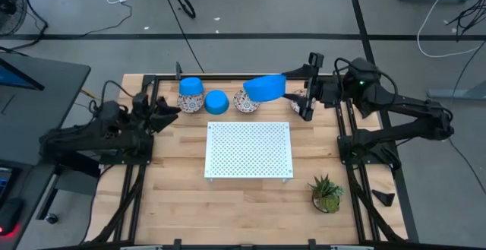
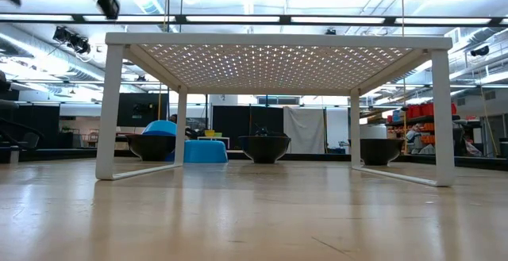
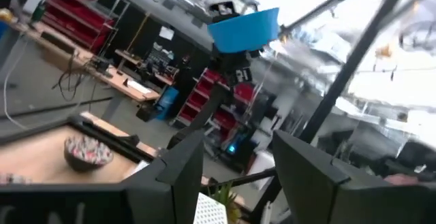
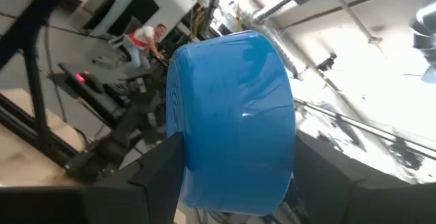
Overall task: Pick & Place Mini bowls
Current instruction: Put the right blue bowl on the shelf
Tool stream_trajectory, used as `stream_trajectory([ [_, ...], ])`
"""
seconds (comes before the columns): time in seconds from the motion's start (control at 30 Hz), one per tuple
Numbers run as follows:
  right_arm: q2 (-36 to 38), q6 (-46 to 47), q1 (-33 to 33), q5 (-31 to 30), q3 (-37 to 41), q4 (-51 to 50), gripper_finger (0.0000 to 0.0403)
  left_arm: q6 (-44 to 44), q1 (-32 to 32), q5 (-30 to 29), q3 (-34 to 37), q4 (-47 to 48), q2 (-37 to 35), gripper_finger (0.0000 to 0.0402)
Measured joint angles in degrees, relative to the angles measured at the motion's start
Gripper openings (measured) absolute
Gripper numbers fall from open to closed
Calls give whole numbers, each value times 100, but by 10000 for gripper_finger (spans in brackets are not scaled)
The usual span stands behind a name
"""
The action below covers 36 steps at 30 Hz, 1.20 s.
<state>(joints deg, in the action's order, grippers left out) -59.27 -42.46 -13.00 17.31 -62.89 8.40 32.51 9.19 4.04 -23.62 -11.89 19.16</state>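
- We are working at a wooden table (image 1: 175, 204), with the white perforated board (image 1: 248, 150) standing on short legs at its middle and a small plant (image 1: 326, 193) near its front right corner.
- Our right arm is reaching in from the right along the back edge, and the right gripper (image 1: 292, 94) is holding a blue bowl (image 1: 265, 87) across its rim and base; in the right wrist view that bowl (image 4: 231, 122) is sitting tilted between the two dark fingers, raised clear of the table.
- Our left arm is moving at the left side, its left gripper (image 1: 168, 112) spread and holding nothing; the left wrist view is showing only air between its fingers (image 3: 180, 173).
- The other bowls are lying in a row behind the board: a blue bowl upside down on a patterned one (image 1: 190, 94), a blue one (image 1: 217, 102) just beside it, and a patterned one (image 1: 246, 102) right under the lifted bowl. A sixth bowl, a patterned one, is sitting partly under the right gripper.
- We are judging the step to be the carry, after the pick and before the place.
- Next we are needing to bring the bowl over the board to the left gripper, let that take hold and only then let go; where it belongs we cannot tell.
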Motion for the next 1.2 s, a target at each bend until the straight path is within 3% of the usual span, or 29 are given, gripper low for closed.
stream_trajectory([
  [0.3, -488, 475, 536, 46, -419, -20, 242, -1410, 0, 953, -2029, 257, 1912, 181],
  [0.67, -793, 1057, 1033, 45, -547, -41, 243, -3026, -62, 1898, -4374, 1808, 3781, 181],
  [0.93, -819, 1251, 1137, 29, -547, -50, 243, -3610, -257, 2222, -5260, 2038, 4740, 181],
  [1.2, -819, 1354, 1137, 28, -547, -105, 243, -3698, -456, 2282, -5546, 1979, 5314, 181],
])
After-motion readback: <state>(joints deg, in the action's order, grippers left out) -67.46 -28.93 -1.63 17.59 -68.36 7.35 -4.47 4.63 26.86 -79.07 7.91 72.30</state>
